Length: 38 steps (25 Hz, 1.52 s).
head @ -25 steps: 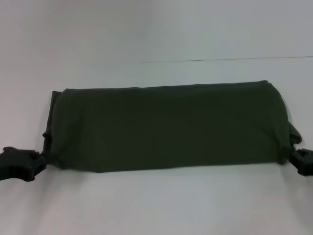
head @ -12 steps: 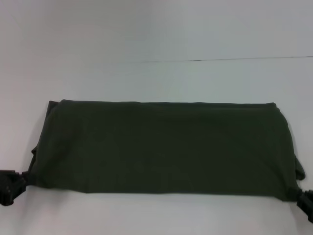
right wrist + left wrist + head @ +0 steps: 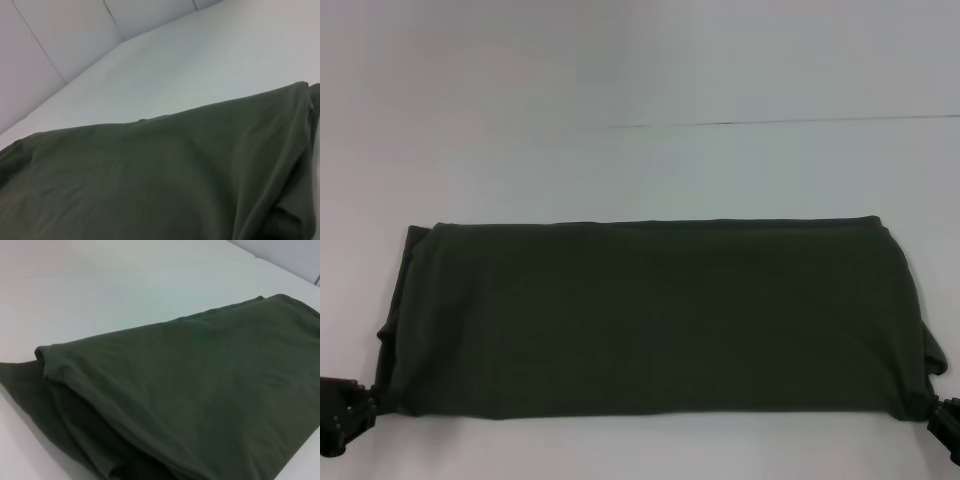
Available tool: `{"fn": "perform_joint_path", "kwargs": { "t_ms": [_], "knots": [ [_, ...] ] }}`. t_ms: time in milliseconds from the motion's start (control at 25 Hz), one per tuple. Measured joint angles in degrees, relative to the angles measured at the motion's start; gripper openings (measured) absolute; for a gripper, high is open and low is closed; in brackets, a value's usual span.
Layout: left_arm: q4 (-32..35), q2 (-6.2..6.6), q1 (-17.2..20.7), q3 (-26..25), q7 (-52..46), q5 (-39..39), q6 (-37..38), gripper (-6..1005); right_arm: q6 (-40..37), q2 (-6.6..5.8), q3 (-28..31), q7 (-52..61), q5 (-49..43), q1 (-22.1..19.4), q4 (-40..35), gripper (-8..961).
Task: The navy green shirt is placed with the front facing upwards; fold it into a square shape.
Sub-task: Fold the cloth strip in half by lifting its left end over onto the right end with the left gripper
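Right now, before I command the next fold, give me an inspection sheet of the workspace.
Surface: white table, with a thin dark seam line across its far part.
Job's things: shirt lies as a wide folded band, plain side up, no lettering showing; layered edges bunch at both ends.
Clutter: nothing seen.
Grippers: left gripper at the shirt's near left corner, right gripper at its near right corner; both seem to pinch the cloth, though the fingers are mostly out of frame.
Cables: nothing seen.
Surroundings: pale wall panels with seams beyond the table in the right wrist view.
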Motion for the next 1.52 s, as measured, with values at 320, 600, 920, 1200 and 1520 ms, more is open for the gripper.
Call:
{"fn": "perform_joint_path", "kwargs": {
  "t_ms": [320, 600, 920, 1200, 1520],
  "knots": [
    [-0.02, 0.31, -0.47, -1.48, -2.07, -0.2, 0.29, 66, -1.16, -0.41, 2.19, 0.18, 0.0, 0.25, -0.48, 45],
    [-0.23, 0.32, -0.76, -4.49, -3.55, -0.67, -0.16, 146, -1.6, -0.45, 4.47, 0.31, -0.04, 0.55, -1.72, 259],
    [-0.51, 0.43, -1.66, -10.83, -8.62, -7.62, -2.89, 424, -2.21, -0.65, 11.68, 0.45, 0.33, 0.99, -3.58, 497],
    [-4.61, 1.34, -4.91, -10.26, -15.4, -9.24, -5.33, 754, -6.42, -1.08, 11.56, -0.25, -1.89, 5.6, -4.8, 677],
    [-6.13, 1.26, -6.77, -0.6, -29.09, -5.35, -14.47, 798, -6.26, -0.44, 10.43, -1.7, -7.22, 11.47, -4.14, 866]
  ]
}}
